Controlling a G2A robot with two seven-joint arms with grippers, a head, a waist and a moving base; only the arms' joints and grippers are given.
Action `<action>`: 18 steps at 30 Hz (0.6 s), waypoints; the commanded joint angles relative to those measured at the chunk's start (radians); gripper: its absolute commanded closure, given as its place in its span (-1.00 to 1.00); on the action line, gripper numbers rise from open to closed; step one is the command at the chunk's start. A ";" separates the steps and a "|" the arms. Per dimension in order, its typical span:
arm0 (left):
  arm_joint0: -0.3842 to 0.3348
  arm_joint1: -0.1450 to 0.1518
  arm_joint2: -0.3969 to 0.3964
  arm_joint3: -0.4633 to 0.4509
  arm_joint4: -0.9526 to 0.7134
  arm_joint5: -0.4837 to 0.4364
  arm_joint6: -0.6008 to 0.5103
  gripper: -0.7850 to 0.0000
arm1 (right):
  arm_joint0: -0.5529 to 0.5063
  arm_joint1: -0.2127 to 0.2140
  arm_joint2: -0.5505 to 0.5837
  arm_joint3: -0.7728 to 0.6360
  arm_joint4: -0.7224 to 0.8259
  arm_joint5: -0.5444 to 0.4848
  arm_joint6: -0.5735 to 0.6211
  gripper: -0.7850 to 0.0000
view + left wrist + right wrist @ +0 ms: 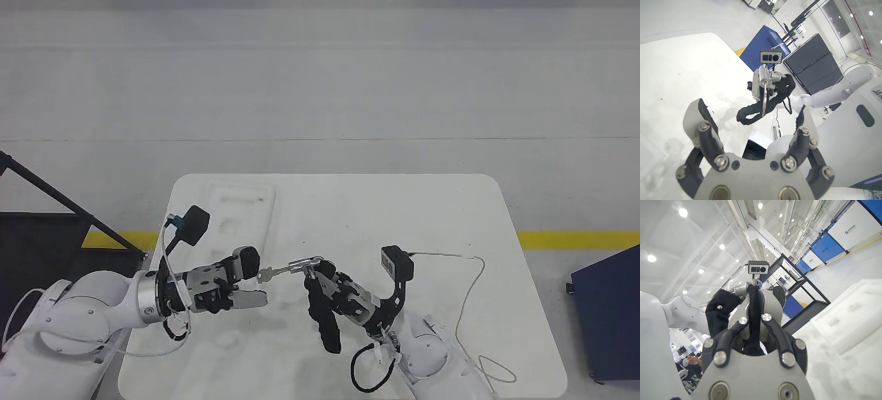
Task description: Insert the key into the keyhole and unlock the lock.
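Note:
A silver lock cylinder [765, 75] with a black fabric-sleeved cable loop [761, 111] is held above the white table [430, 230]. My right gripper [753, 291] is shut on the black sleeve just behind the cylinder, as the top view [322, 285] also shows. A silver key [764, 98] sits in the keyhole, its bow sticking out toward my left gripper [753, 108]. That gripper is open, its fingers [705, 111] on either side a little short of the key, not touching it. In the top view the key [271, 271] lies between the lock [305, 265] and the left gripper [256, 282].
A white foam tray [235, 205] with shallow recesses lies at the table's far left corner. A thin white cable [465, 290] trails over the table's right side. Blue and black cabinets [810, 62] stand beyond the table edge.

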 commanded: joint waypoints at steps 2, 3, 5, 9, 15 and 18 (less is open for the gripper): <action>0.005 -0.002 0.003 0.006 -0.016 -0.041 0.008 -1.00 | 0.001 0.001 -0.003 0.006 0.014 0.000 0.000 1.00; 0.007 -0.002 0.002 0.008 -0.019 -0.054 0.007 -1.00 | 0.001 0.001 -0.006 0.008 0.023 -0.001 -0.002 1.00; 0.011 -0.002 0.002 0.010 -0.020 -0.086 0.002 -1.00 | 0.005 0.003 -0.009 0.014 0.027 -0.005 0.000 1.00; 0.013 -0.002 0.000 0.016 -0.015 -0.109 -0.005 0.40 | 0.006 0.003 -0.017 0.017 0.036 -0.007 -0.004 1.00; 0.008 -0.003 0.007 0.022 0.016 -0.107 0.013 0.66 | 0.010 0.005 -0.025 0.019 0.050 -0.004 -0.006 1.00; 0.004 -0.004 0.007 0.026 0.030 -0.098 0.019 0.82 | 0.009 0.006 -0.029 0.021 0.050 -0.003 -0.006 1.00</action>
